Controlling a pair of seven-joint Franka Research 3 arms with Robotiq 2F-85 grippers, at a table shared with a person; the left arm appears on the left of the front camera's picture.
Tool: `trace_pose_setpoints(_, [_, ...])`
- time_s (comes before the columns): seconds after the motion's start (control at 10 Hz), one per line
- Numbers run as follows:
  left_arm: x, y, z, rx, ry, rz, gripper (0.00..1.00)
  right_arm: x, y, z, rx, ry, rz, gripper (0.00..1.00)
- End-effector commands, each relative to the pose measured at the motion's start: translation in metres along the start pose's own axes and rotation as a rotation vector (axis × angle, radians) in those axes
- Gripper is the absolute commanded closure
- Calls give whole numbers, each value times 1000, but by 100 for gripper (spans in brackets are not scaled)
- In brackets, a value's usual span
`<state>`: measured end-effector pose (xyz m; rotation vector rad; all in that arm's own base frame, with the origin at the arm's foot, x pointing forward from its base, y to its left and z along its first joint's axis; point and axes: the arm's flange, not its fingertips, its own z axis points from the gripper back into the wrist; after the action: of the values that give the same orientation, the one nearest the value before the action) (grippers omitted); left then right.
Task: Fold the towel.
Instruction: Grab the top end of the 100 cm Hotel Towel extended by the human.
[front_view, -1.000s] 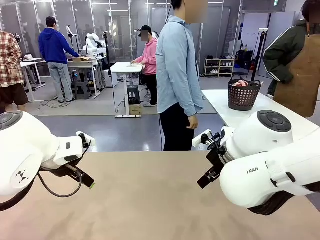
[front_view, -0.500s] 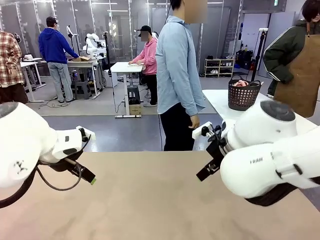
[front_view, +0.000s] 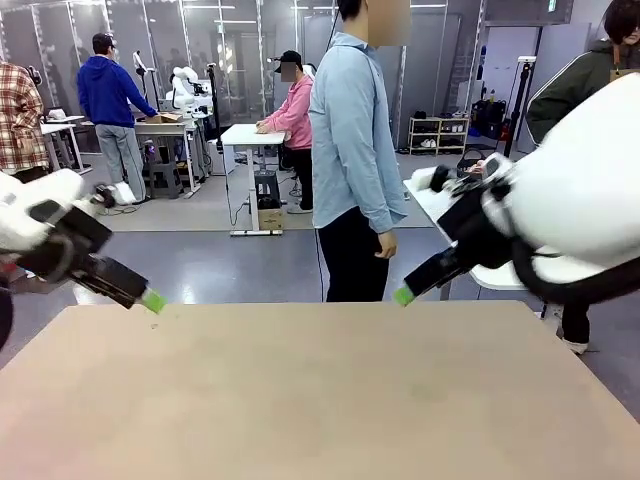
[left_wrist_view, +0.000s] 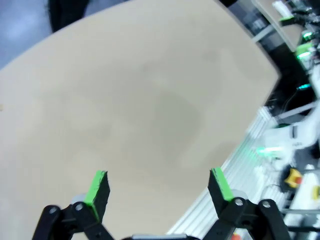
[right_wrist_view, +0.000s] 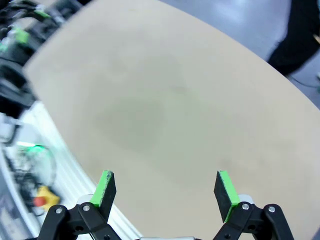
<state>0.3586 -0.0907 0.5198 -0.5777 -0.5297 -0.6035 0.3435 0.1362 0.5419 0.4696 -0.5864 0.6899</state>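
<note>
The big tan table (front_view: 320, 400) lies across the near part of the front view; a person in a light blue shirt (front_view: 350, 130) stands side-on at its far edge, at 12 o'clock; the white left arm (front_view: 40, 225) comes in at 9 o'clock and the white right arm (front_view: 570, 190) at 3 o'clock; the left gripper (front_view: 150, 300) hangs above the table at 8 o'clock, the right gripper (front_view: 403, 295) at 4 o'clock; both are spread wide with nothing between their green pads (left_wrist_view: 96, 182); where the towel lies next to them, I cannot tell.
</note>
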Motion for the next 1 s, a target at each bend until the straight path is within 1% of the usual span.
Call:
trace_pose_setpoints(0.0, [-34,12,36,-207,-111,33,0,-37,-17,51,240,-121,-96,0])
trace_pose_setpoints(0.1, [-60,16,57,-295,-190,64,0,-59,-22,74,335,-209,-146,0])
trace_pose_setpoints(0.2, [-92,21,83,-380,-295,93,0,-89,-28,93,419,-284,-204,0])
trace_pose_setpoints(0.3, [-118,26,100,-414,-359,99,0,-114,-37,103,428,-319,-279,0])
trace_pose_setpoints(0.5, [-164,42,115,-443,-440,163,0,-157,-64,115,421,-386,-444,0])
trace_pose_setpoints(0.6, [-187,51,120,-441,-477,225,0,-179,-75,119,408,-404,-521,0])
trace_pose_setpoints(0.7, [-207,55,125,-427,-496,279,0,-197,-82,119,416,-394,-567,0])
trace_pose_setpoints(0.9, [-235,64,130,-413,-547,383,0,-226,-92,119,424,-420,-635,0])
